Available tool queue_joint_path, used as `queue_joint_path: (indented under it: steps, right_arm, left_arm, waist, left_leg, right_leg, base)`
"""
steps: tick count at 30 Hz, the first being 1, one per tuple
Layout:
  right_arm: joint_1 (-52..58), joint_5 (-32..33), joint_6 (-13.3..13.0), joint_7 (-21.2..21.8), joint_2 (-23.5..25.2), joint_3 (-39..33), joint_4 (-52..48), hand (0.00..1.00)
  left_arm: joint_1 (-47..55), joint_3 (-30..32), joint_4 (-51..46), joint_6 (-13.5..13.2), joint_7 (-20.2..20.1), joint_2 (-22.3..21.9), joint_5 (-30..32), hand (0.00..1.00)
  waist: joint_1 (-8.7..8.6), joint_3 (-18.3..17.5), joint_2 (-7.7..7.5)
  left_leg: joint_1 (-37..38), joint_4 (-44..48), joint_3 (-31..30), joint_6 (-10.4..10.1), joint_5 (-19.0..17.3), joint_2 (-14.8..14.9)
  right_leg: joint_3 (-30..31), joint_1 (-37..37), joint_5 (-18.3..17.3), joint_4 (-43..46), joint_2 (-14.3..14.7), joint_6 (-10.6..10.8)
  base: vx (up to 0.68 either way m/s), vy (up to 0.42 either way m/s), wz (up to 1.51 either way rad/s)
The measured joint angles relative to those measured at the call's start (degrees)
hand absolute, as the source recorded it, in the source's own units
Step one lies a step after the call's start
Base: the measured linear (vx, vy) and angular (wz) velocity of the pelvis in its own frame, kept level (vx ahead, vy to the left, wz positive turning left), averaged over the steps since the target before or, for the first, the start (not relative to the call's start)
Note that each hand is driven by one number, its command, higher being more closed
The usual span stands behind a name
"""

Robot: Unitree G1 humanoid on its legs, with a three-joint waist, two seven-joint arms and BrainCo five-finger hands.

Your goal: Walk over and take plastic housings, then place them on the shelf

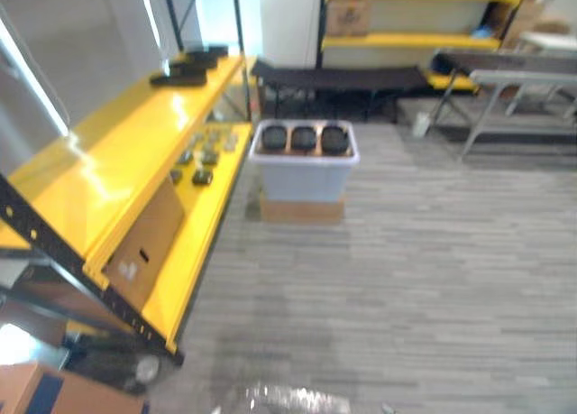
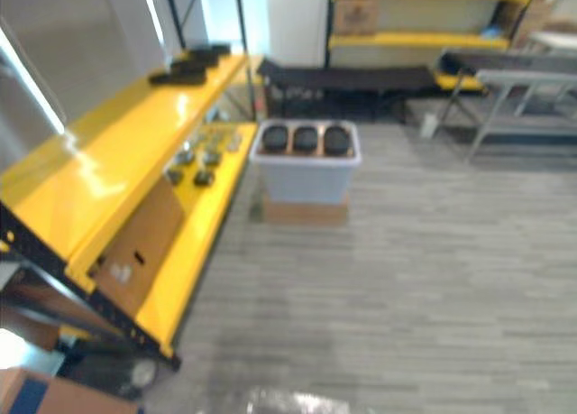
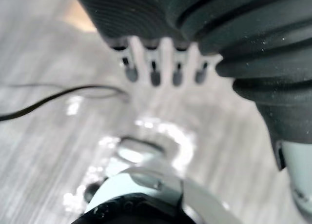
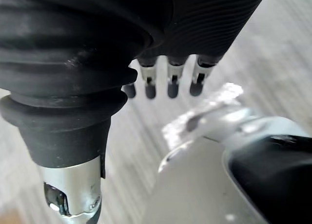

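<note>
1. Grey striped carpet [image 1: 433, 279] covers the floor; a yellow shelf [image 1: 99, 179] runs along the left of the frame.
2. Three round black plastic housings [image 1: 305, 139] sit in a row inside a pale bin [image 1: 305, 178], upper centre, just right of the shelf end.
3. Left hand [image 3: 155, 63]: fingers straight and relaxed, holding nothing, above the carpet.
4. Right hand [image 4: 171, 80]: fingers straight, holding nothing, above the carpet.

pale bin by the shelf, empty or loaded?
Loaded: three dark round housings sit in a row at the top of the bin.
</note>
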Motion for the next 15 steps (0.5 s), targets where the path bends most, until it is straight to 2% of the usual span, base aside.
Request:
queue_joint_path:
  steps: [4, 9, 11, 15]
  right_arm:
    - [0.0, -0.5, 0.3, 0.0, 0.5, -1.5, 0.7, 0.00]
    - [-1.1, -3.3, 0.9, 0.0, 0.9, -1.6, 0.9, 0.00]
    - [-1.6, -3.3, 1.0, -0.1, 1.0, -1.6, 1.2, 0.00]
    - [-2.3, -2.0, 1.2, 0.0, 1.0, -1.7, 2.0, 0.00]
  left_arm:
    - [0.0, 0.5, 0.5, -1.0, 0.1, -0.2, -0.5, 0.00]
    - [0.0, 0.6, 0.6, -2.1, -0.1, 0.2, -0.6, 0.00]
    - [-0.2, 0.6, 0.6, -2.1, -0.2, 0.4, -0.7, 0.00]
    - [-0.5, 0.6, 0.6, -2.4, -1.1, 0.6, -0.7, 0.00]
  waist:
    - [-0.12, 0.5, -0.27]
    - [-0.22, 1.3, -0.89]
    - [-0.45, 2.2, -1.38]
    - [-0.62, 3.0, -1.41]
  left_leg:
    - [5.6, -7.5, -0.8, -0.1, 3.3, -0.8]
    - [6.3, -7.5, -0.8, 0.5, 3.6, -1.3]
    - [6.5, -7.6, -1.0, 0.5, 3.6, -1.4]
    - [6.5, -7.6, -1.4, 0.7, 3.9, -1.4]
  right_leg:
    - [-1.4, 3.4, -0.2, -1.9, -0.2, 0.5]
    - [-1.7, 4.3, -0.5, -2.8, -0.5, 0.9]
    - [-2.4, 5.0, -0.6, -3.1, -0.6, 1.2]
    - [-3.0, 5.0, -0.6, -3.2, -0.6, 1.2]
  base:
    - [0.08, 0.017, 0.12]
    - [0.08, 0.002, 0.03]
    - [0.02, -0.015, 0.12]
    - [0.01, -0.011, 0.07]
